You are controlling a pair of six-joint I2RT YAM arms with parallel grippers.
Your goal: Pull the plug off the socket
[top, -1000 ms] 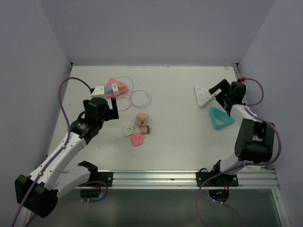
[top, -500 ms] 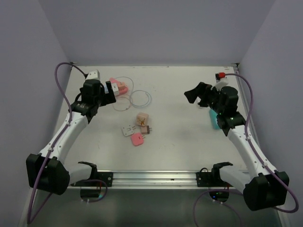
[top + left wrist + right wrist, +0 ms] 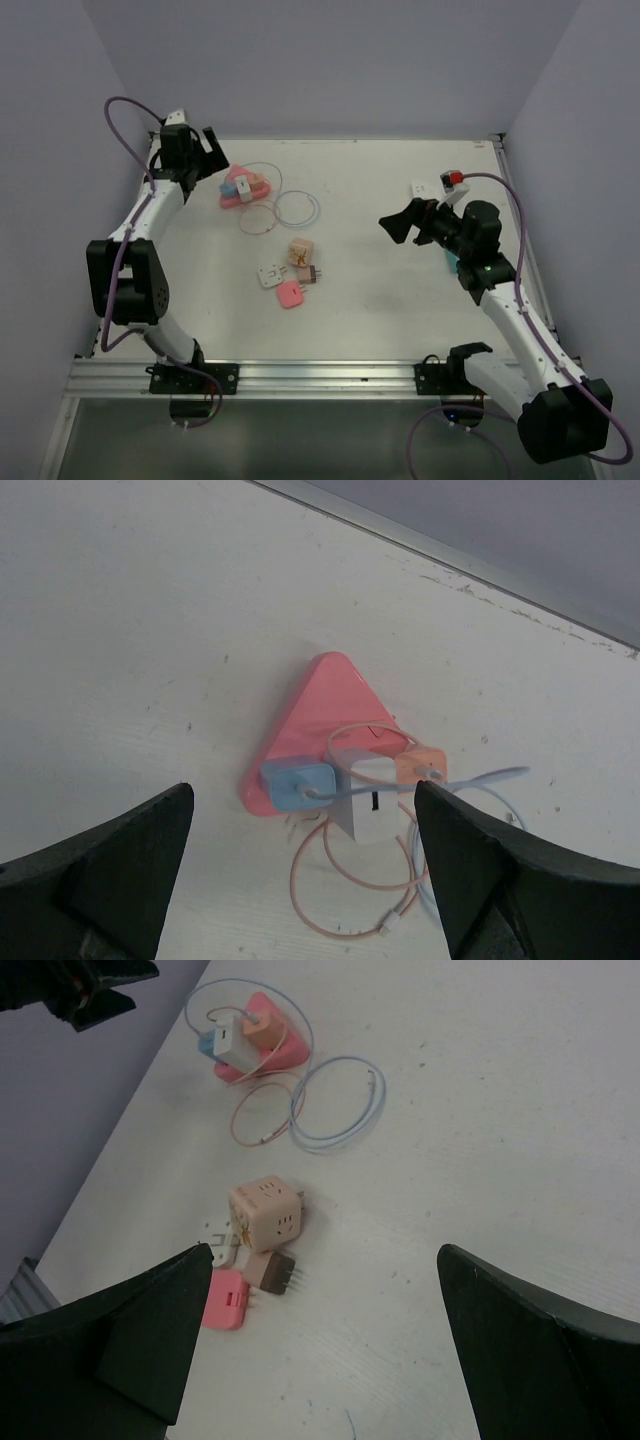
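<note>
**Both grippers released, plugs seated in the socket**

On the top camera I have the socket (image 3: 236,196), a pink triangle, lying at about 10 o'clock on the table (image 3: 380,300). Three plugs sit in it in a row: a blue plug (image 3: 226,187), a white plug (image 3: 243,184) and an orange plug (image 3: 258,182). None of them is out yet.

My left gripper (image 3: 214,150) hangs at 11 o'clock of the socket, near the far left corner. It is clear of the socket, with its fingers spread wide and nothing in them. Its wrist camera looks down on the socket between the two fingers, with the blue plug at 9 o'clock of the white one and the orange at 3 o'clock.

A pink cable (image 3: 257,220) and a pale cable (image 3: 298,208) lie looped at 4 o'clock of the socket.

My right gripper (image 3: 396,226) is raised on the table's 3 o'clock side. It points toward 9 o'clock, and it too is spread wide and empty.

Near the table's centre a beige cube (image 3: 301,250), a brown plug (image 3: 308,273), a white adapter (image 3: 269,276) and a pink plug (image 3: 290,293) lie close together, well apart from both grippers.
</note>
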